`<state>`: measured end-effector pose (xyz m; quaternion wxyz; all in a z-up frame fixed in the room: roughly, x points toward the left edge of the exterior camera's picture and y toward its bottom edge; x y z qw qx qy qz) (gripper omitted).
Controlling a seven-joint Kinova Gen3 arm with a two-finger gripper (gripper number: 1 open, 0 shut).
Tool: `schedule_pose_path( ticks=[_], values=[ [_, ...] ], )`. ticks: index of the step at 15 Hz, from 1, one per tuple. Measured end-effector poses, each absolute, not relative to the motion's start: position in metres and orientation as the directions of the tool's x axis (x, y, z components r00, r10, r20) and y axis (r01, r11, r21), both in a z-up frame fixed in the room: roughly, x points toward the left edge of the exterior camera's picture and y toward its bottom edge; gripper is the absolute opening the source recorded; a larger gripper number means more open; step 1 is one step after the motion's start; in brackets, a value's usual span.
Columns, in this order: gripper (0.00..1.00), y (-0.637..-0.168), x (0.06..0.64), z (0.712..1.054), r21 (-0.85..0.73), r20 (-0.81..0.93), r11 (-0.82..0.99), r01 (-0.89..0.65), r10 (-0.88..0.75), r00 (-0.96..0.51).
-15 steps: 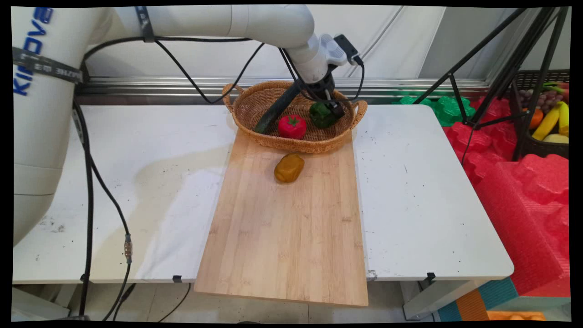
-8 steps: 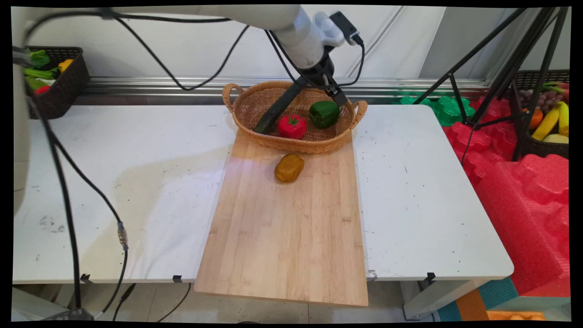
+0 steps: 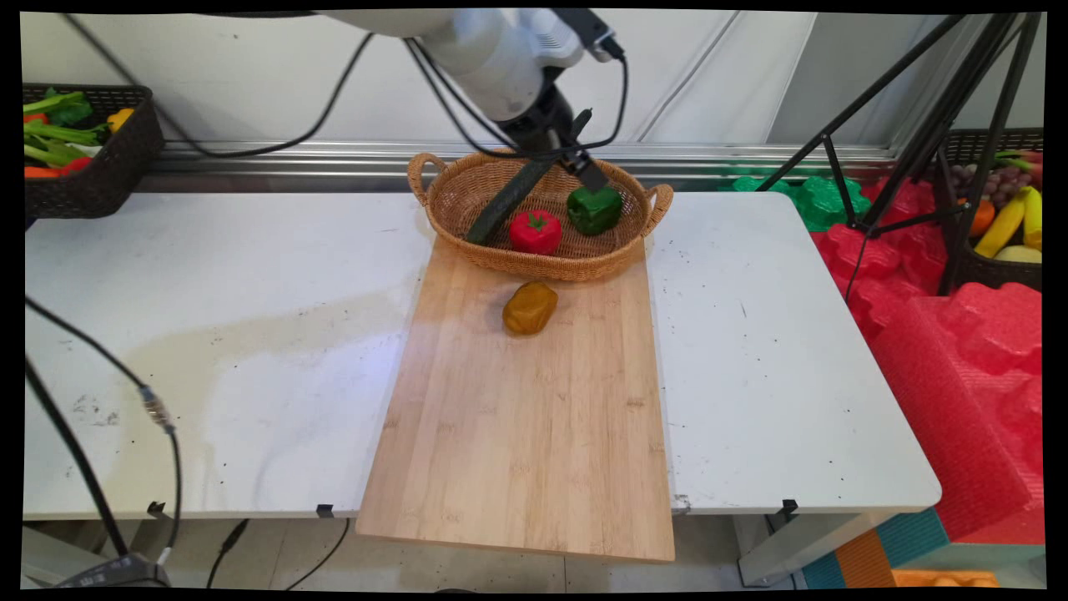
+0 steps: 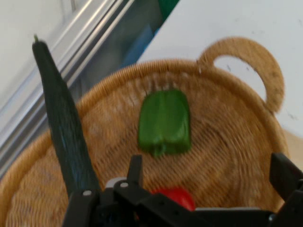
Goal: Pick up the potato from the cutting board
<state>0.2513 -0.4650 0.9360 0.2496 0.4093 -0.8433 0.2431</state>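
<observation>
- gripper spread wide, holding nothing, top centre, just above green pepper
- pepper sits in wicker basket beside tomato and cucumber
- brownish-yellow lump below, on cutting board

A wicker basket sits under the fingers at the worktop's far edge. A green pepper lies in it just below the fingers, apart from them. Beside the pepper, on the camera's side, is a red tomato. A dark cucumber leans on the far rim, left of the fingers. Nearer the camera, a board touches the basket and carries a brownish-yellow lump, well apart from the fingers. Far left stands a black crate of vegetables. Far right are a tripod and red foam.
</observation>
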Motion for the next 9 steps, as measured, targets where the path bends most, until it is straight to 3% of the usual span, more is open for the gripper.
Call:
schedule_pose_path(
  ticks=[9],
  values=[
    [1.00,-0.377,0.287,0.929,-0.194,0.531,0.551,-0.812,-0.637,-0.559]
  ],
)
